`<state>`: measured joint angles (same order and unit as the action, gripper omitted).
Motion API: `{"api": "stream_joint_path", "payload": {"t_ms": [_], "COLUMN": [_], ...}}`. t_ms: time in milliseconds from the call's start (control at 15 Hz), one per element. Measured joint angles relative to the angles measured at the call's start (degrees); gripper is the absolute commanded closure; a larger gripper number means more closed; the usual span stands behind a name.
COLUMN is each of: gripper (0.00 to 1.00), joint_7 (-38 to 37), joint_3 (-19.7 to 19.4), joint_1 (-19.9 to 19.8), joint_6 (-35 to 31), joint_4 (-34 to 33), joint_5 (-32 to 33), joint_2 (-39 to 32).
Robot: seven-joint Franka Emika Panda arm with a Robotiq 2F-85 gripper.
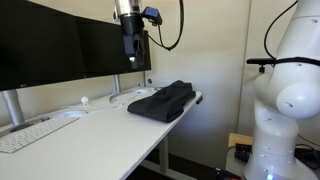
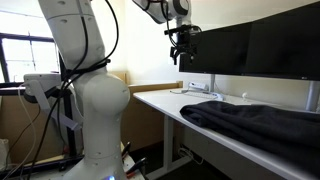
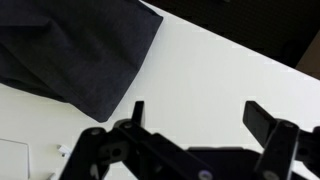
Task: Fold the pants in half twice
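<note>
The dark pants (image 1: 163, 100) lie folded in a compact pile near the far end of the white desk (image 1: 100, 135). They also show in the foreground of an exterior view (image 2: 255, 125) and at the upper left of the wrist view (image 3: 75, 50). My gripper (image 1: 133, 58) hangs high above the desk, in front of the monitors and well clear of the pants; it also shows in an exterior view (image 2: 183, 55). In the wrist view its fingers (image 3: 195, 112) are spread apart with only bare desk between them. It is open and empty.
Two dark monitors (image 1: 70, 45) stand along the back of the desk. A white keyboard (image 1: 35, 133) lies at the near end, with small white items (image 1: 85, 100) beside the monitor stand. The robot's white base (image 2: 90, 166) stands beside the desk.
</note>
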<state>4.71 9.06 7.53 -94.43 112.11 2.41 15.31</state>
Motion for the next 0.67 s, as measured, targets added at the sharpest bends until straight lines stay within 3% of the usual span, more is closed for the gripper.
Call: {"api": "stream_joint_path", "payload": {"t_ms": [400,667], "gripper": [0.0,0.0], "joint_7": [-17.2,-28.1], "joint_3": [1.3,1.7], "joint_1": [0.0,-0.1], "joint_6": [-7.8,-8.7], "joint_4": [1.9,4.6], "joint_5": [8.4,15.2], "joint_2": [-4.2,-5.4]}}
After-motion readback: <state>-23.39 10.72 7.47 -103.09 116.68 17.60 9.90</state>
